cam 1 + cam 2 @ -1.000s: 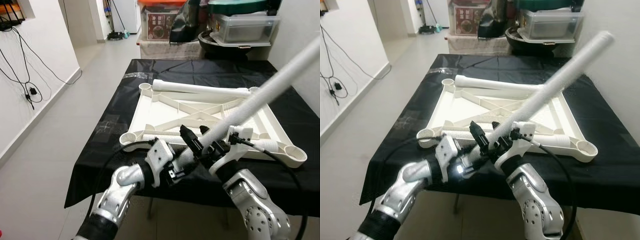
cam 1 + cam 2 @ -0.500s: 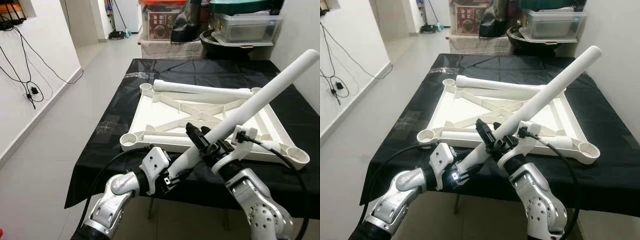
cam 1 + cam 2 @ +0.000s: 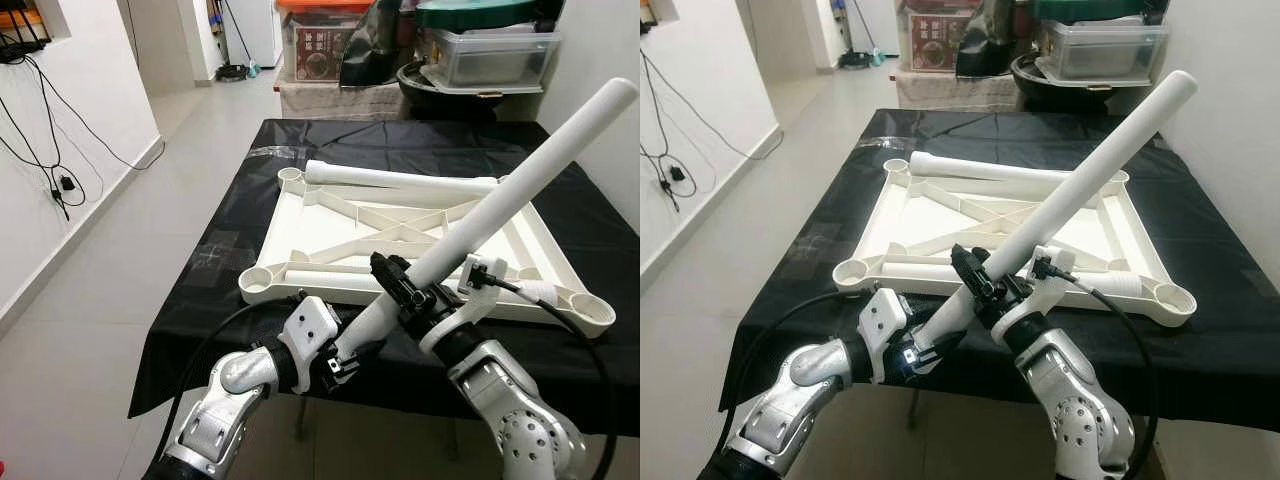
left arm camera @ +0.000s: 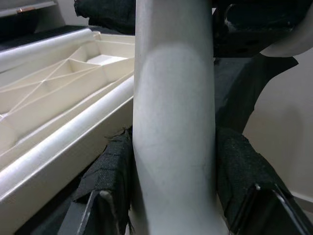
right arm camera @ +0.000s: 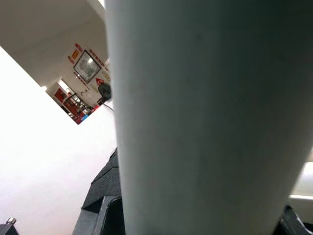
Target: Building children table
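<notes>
A long white table leg point(image 3: 500, 205) slants up to the right above the near edge of the black-covered table point(image 3: 230, 240). My left gripper point(image 3: 345, 360) is shut on its lower end; in the left wrist view its black pads point(image 4: 110, 169) press both sides of the white table leg point(image 4: 173, 127). My right gripper point(image 3: 405, 290) is shut on the same leg slightly higher. The upturned white tabletop point(image 3: 330, 225) lies flat on the cloth with round corner sockets point(image 3: 255, 280). Another white leg point(image 3: 400, 180) lies across its far side.
Plastic boxes and a dark basin point(image 3: 480, 50) are stacked beyond the table. Open tiled floor point(image 3: 110, 260) lies to the left, with cables point(image 3: 50, 160) hanging on the white wall. A further white leg piece point(image 3: 545, 292) rests near the right socket point(image 3: 595, 315).
The held leg has swung, its upper end dropping from the frame's right edge and then tilting slightly steeper. My left gripper barely moved at its bottom end.
</notes>
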{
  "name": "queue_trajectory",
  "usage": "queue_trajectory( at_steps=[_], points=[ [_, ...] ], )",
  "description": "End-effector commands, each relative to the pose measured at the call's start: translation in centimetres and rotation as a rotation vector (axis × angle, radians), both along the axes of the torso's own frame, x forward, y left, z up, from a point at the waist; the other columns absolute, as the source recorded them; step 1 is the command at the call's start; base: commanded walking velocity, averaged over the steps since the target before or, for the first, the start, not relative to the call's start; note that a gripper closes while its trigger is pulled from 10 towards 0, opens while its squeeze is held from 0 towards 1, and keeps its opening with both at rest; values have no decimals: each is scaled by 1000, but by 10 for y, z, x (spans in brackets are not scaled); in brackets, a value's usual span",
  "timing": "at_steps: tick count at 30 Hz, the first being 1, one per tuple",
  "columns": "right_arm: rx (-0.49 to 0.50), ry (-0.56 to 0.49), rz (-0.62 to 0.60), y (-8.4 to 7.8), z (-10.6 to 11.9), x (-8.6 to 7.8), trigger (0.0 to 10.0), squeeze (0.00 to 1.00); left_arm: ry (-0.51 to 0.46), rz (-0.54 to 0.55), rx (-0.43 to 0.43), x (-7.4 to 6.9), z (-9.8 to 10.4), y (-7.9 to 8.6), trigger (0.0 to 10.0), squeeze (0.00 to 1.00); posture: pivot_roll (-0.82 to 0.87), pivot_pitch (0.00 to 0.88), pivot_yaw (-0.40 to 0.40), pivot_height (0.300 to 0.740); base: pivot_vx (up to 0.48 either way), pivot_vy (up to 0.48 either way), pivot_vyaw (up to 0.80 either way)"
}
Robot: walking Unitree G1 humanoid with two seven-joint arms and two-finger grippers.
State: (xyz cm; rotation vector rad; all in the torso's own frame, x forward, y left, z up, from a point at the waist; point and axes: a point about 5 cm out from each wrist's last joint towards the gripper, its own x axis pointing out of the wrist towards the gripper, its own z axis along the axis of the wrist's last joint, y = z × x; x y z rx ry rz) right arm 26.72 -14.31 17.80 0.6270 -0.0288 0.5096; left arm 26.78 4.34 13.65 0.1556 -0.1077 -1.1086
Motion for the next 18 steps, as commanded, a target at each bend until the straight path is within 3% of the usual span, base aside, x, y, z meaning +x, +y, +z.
queue_trajectory(
  at_steps=[1,2,6,12,13,16,17,18],
  points=[
    [8,-15,23,5,3,-1,0,0,41,-18,21,-4,-7,-3,10000,0,29,0,-24,740,0,0,0],
    [8,-18,20,4,4,-1,0,0,67,-6,35,-4,-12,-2,10000,1000,28,0,-24,740,0,0,0],
    [13,-38,-6,-1,10,0,0,0,114,38,36,-1,-18,4,10000,1000,27,0,-21,740,0,0,0],
    [17,-68,-39,-8,17,1,0,0,109,58,47,-1,-18,9,10000,1000,32,0,-22,740,0,0,0],
    [10,-84,-66,-13,20,2,0,0,104,61,49,-1,-18,10,10000,0,34,0,-20,740,0,0,0],
    [-14,-104,-124,-22,25,5,0,0,100,71,50,-2,-17,11,10000,0,35,0,-20,740,0,0,0],
    [-82,-123,-244,-35,30,10,10000,0,100,111,32,1,-15,13,10000,0,36,0,-17,740,0,0,0],
    [-82,-123,-244,-35,30,10,10000,0,100,111,32,1,-15,13,10000,0,36,0,-17,740,0,0,0]
  ],
)
